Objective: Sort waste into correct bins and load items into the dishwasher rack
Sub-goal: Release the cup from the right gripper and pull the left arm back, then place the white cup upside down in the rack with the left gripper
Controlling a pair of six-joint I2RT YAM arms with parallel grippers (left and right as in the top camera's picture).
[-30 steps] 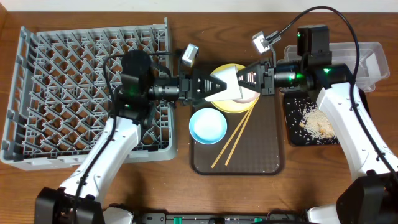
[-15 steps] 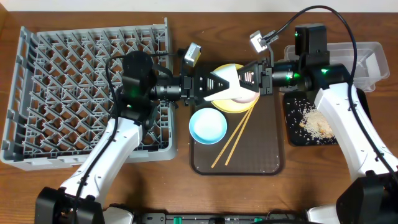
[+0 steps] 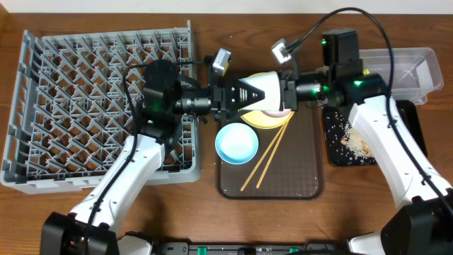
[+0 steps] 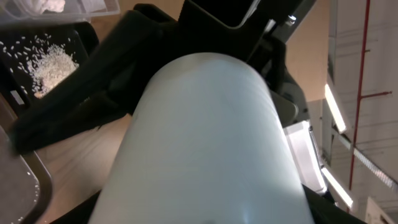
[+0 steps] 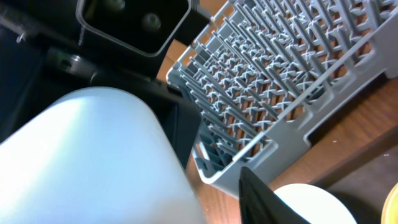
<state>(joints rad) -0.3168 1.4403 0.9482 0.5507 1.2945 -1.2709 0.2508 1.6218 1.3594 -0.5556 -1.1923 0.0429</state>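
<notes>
The white bowl hangs tilted above the yellow plate, between my two grippers. My left gripper is shut on its left side; the bowl fills the left wrist view. My right gripper is open around its right side. In the right wrist view the bowl stands a gap away from my one visible finger. The light blue bowl and chopsticks lie on the brown tray. The grey rack is at left and shows in the right wrist view.
The black tray at right holds rice scraps, also in the left wrist view. The clear tub behind it holds a crumpled white wrapper. The snack wrapper is out of view.
My right arm has moved left, bringing its gripper closer around the white bowl. The bowl and my left gripper have hardly moved.
</notes>
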